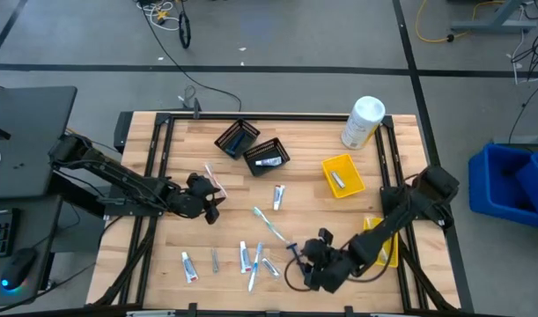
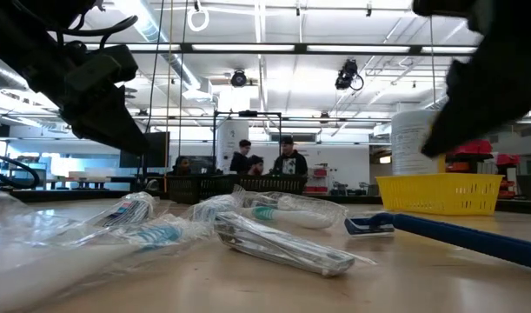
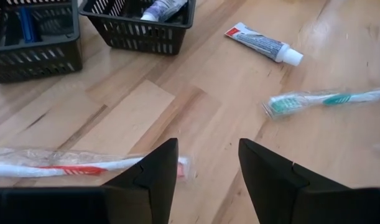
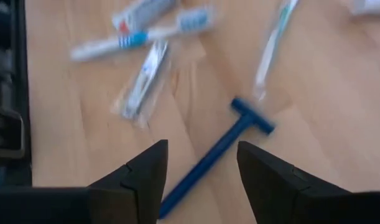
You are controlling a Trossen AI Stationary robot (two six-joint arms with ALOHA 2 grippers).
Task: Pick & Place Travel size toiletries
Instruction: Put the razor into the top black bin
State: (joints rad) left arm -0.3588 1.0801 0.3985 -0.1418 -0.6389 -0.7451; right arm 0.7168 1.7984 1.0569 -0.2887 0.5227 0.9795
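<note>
Smooth, pale wood table; black plastic mesh baskets; toothbrush in seemingly clear, glossy plastic wrap.

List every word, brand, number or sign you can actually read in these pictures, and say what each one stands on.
None can be read.
White canister: print on its label, too small; in the low view grey lines, blurred.
Toothpaste tube: red and grey markings, no legible letters.
Tube in the black mesh basket: purple marking, unreadable.
Wrapped toothbrush: no text visible.
Blue razor: no text visible.
</note>
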